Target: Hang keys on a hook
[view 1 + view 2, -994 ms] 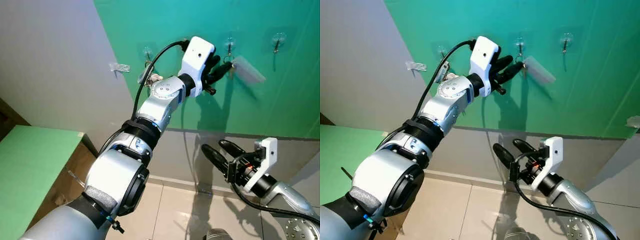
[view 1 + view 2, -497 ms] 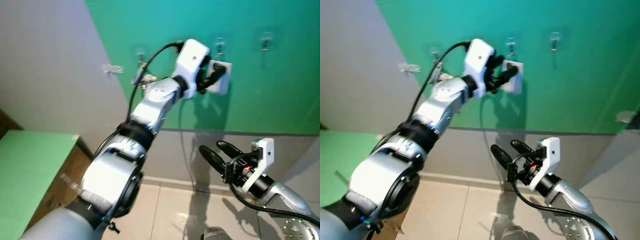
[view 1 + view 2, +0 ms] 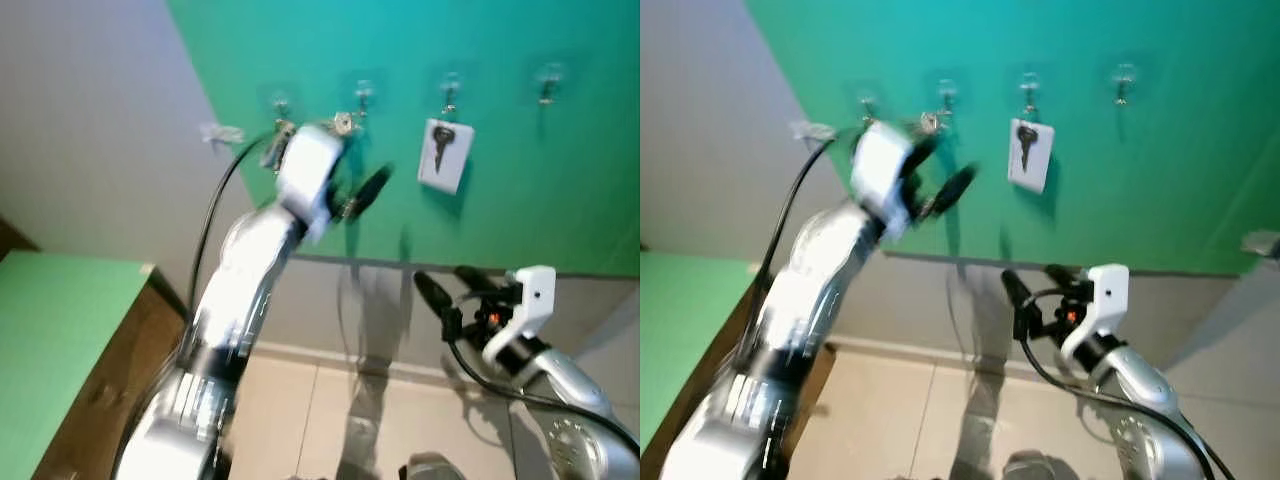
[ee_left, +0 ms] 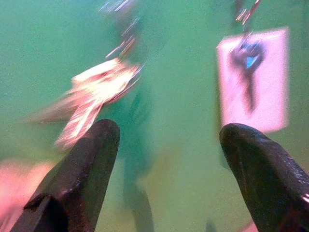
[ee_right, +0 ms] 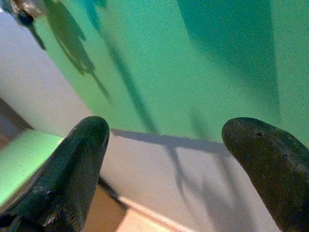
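Observation:
A dark key on a white tag [image 3: 444,156] hangs flat against the green wall from the third clear hook [image 3: 450,84]. My left gripper [image 3: 362,188] is blurred, below and to the left of the tag and apart from it. In the left wrist view its fingers [image 4: 91,159] stand wide apart with nothing between them, and the tag [image 4: 253,79] is ahead on the wall. Other keys [image 4: 96,96] hang blurred on hooks further left. My right gripper [image 3: 452,290] is held low in front of the wall, open and empty.
Several clear hooks run in a row on the green wall; the rightmost hook [image 3: 548,82] is bare. A strip of tape [image 3: 220,132] sticks to the grey wall. A green tabletop [image 3: 55,320] lies at the lower left, with tiled floor [image 3: 330,420] below.
My left gripper has let go of the tagged key, which now hangs from the hook, and has drawn back down and to the left. The right arm has barely moved.

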Available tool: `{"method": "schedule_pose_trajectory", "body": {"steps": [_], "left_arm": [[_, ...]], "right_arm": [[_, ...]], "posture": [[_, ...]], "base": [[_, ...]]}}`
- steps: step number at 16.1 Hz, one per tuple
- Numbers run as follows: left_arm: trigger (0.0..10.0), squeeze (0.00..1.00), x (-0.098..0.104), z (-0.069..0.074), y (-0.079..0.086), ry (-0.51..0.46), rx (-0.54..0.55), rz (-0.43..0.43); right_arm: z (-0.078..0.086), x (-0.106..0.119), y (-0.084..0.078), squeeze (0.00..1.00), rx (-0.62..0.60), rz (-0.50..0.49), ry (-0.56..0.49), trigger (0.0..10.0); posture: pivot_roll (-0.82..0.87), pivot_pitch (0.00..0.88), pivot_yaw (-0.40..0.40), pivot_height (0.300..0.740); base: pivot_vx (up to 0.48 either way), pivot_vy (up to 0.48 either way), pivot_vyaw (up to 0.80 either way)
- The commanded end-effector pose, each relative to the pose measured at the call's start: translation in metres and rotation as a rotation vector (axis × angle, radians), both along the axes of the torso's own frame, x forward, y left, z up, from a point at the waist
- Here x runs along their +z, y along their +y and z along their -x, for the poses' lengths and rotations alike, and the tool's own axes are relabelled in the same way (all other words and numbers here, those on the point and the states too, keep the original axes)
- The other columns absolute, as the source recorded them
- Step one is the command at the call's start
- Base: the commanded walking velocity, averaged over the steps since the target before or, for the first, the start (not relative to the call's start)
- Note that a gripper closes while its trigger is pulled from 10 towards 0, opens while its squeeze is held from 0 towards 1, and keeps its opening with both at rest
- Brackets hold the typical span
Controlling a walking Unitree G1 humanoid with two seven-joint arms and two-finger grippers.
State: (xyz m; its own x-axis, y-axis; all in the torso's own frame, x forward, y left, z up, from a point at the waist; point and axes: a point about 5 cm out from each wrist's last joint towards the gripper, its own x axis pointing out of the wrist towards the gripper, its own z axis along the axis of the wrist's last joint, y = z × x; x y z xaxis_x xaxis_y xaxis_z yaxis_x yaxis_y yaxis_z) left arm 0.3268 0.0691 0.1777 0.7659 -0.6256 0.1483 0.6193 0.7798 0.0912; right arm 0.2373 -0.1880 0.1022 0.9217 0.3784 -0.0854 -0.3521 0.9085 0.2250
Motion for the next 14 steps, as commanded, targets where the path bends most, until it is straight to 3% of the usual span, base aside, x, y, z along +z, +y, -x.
{"method": "schedule_pose_trajectory", "body": {"steps": [1, 2, 3, 4, 5, 7, 10, 11, 12, 14], "left_arm": [[10.0, 1.0, 0.003, 0.003, 0.01, -0.009, 0.043, 0.006], [10.0, 1.0, -0.023, 0.015, 0.023, 0.054, 0.108, -0.02], [10.0, 0.78, -0.042, 0.027, 0.031, 0.089, 0.152, -0.052], [10.0, 0.27, -0.055, 0.034, 0.036, 0.123, 0.182, -0.042], [10.0, 0.0, -0.062, 0.042, 0.041, 0.138, 0.219, -0.063], [10.0, 0.0, -0.083, 0.06, 0.053, 0.139, 0.293, -0.16], [10.0, 0.0, -0.114, 0.095, 0.087, 0.134, 0.466, -0.264], [10.0, 0.0, -0.119, 0.101, 0.092, 0.156, 0.49, -0.25], [10.0, 0.0, -0.122, 0.103, 0.095, 0.166, 0.517, -0.256], [10.0, 0.0, -0.119, 0.095, 0.095, 0.162, 0.523, -0.219]], "right_arm": [[-0.003, -0.003, 0.005, 0.0, -0.015, 0.021, -0.013, 10.0], [-0.009, -0.006, 0.007, 0.0, -0.053, 0.014, -0.019, 10.0], [-0.012, -0.009, 0.012, 0.0, -0.056, 0.006, -0.013, 10.0], [-0.012, -0.013, 0.016, 0.0, -0.04, 0.005, -0.004, 10.0], [-0.012, -0.015, 0.019, 0.0, -0.028, 0.003, -0.003, 10.0], [-0.011, -0.019, 0.021, 0.0, -0.016, 0.02, -0.003, 10.0], [-0.011, -0.021, 0.017, 0.0, -0.055, 0.09, -0.057, 10.0], [-0.011, -0.024, 0.013, 0.0, -0.077, 0.144, -0.072, 10.0], [-0.009, -0.028, 0.003, 0.0, -0.142, 0.161, -0.059, 10.0], [-0.008, -0.035, -0.01, 0.0, -0.215, 0.169, -0.031, 10.0]], "posture": [[-0.3, 0.0, 0.173, 0.74], [-0.27, 0.0, 0.167, 0.74], [-0.26, 0.0, 0.164, 0.74], [-0.25, 0.0, 0.156, 0.74], [-0.25, 0.0, 0.154, 0.74], [-0.25, 0.0, 0.154, 0.74], [-0.26, 0.0, 0.159, 0.74], [-0.26, 0.0, 0.16, 0.74], [-0.26, 0.0, 0.16, 0.74], [-0.26, 0.0, 0.167, 0.74]], "base": [[0.0, 0.0, 0.0], [0.0, 0.0, 0.0], [0.0, 0.0, 0.0], [0.0, 0.0, 0.0], [0.0, 0.0, 0.0], [0.0, 0.0, 0.0], [0.0, 0.0, 0.0], [0.0, 0.0, 0.0], [0.0, 0.0, 0.0], [0.0, 0.0, -0.76]]}}
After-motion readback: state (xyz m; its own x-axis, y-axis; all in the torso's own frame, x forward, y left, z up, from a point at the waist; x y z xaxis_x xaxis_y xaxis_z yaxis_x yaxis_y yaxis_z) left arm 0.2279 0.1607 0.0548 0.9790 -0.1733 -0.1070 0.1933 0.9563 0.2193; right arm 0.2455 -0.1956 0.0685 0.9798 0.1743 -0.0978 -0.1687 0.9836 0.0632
